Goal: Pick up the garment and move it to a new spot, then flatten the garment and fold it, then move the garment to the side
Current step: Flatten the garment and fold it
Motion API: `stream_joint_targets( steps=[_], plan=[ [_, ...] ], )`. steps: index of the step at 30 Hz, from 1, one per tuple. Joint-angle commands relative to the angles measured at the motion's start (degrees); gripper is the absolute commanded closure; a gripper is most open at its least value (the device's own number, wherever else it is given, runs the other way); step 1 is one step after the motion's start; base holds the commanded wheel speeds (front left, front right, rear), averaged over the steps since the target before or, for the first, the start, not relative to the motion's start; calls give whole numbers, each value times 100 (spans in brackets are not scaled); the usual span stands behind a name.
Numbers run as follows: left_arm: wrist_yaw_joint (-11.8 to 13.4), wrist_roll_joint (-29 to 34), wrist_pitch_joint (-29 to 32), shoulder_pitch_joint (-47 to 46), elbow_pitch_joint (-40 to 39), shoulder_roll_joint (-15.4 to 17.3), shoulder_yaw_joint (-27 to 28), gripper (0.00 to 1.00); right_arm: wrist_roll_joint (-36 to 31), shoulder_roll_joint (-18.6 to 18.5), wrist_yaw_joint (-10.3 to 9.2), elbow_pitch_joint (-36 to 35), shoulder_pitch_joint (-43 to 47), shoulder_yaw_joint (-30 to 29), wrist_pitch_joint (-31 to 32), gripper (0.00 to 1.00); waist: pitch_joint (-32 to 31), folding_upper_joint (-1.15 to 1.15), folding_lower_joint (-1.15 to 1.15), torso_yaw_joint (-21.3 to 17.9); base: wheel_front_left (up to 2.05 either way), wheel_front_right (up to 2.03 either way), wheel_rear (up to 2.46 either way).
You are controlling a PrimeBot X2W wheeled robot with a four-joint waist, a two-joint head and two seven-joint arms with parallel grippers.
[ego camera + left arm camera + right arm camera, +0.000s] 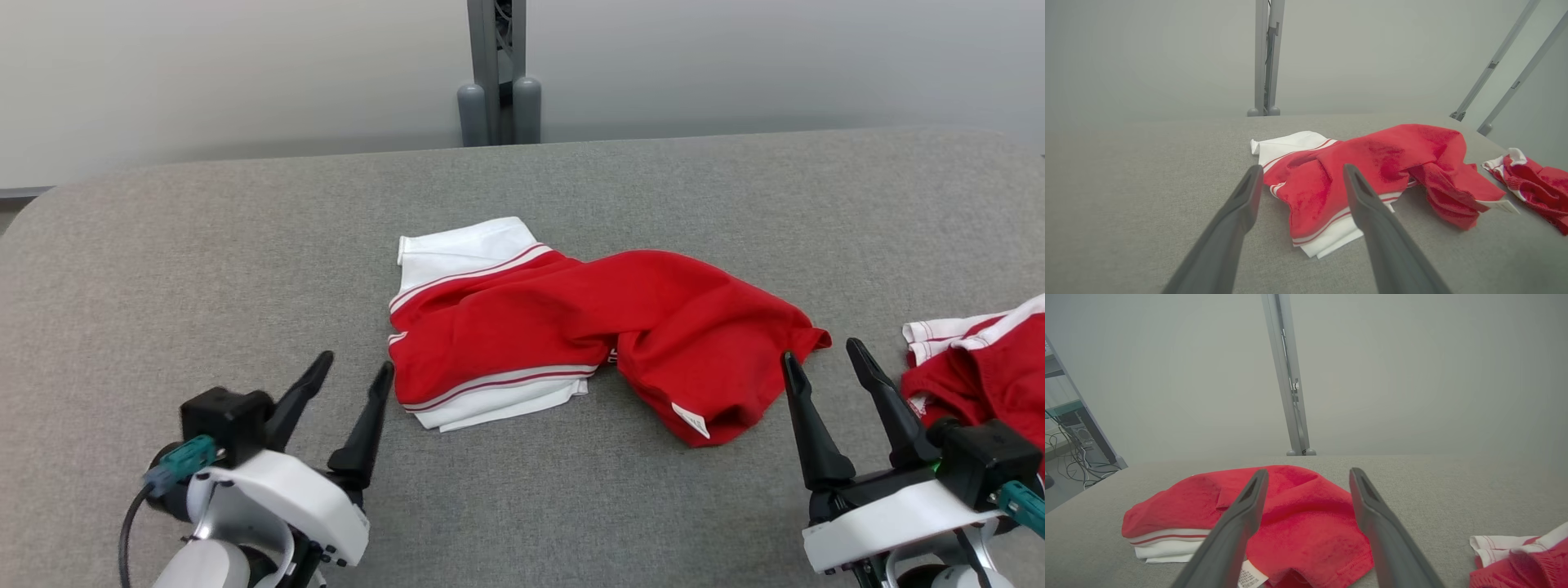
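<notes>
Head view: a crumpled red garment with white striped bands (571, 327) lies on the grey fabric-covered table (204, 261), in front of the grey post (496, 73) at the far edge and spreading to the post's right. The left gripper (356, 362) sits nearer than the post and to its left, fingers spread wide and empty. The right gripper (820, 349) sits well to the post's right, also wide and holding nothing. A second red-and-white garment (988, 359) lies farther right of the post.

Left wrist view: the spread fingers frame the garment's white-banded end, with the post straight behind it.

Right wrist view: the open fingers point at the red end — a white label (1249, 577) at its near hem — with the post beyond.
</notes>
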Motion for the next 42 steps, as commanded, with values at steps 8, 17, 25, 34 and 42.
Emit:
stream_joint_targets(
  steps=[8, 17, 25, 34, 42],
  plan=[
    [-544, -572, 559, -934, 1216, -213, -168, 0, 105, -22, -2, 37, -215, 99, -102, 0, 338, 0, 0, -382, 0, 0, 0],
    [-774, -1071, 803, -1668, 2547, -299, -21, 0, 133, -22, -2, 138, -368, 121, -234, 0, 647, 0, 0, -589, 0, 0, 0],
    [-938, -1358, 852, -1644, 2689, -278, -283, 100, 105, -22, -2, 205, -440, 13, -304, 0, 760, 0, 0, -508, 0, 0, 0],
    [-625, -848, 325, -612, 1791, 77, -532, 100, 12, -22, -2, 143, -442, -158, -224, 0, 838, 0, 0, -189, 0, 0, 0],
    [-314, -853, 257, 182, 1545, 10, -651, 100, -75, -23, -2, 49, -435, -267, -45, 0, 855, 0, 0, 103, 0, 0, 0]
  ],
)
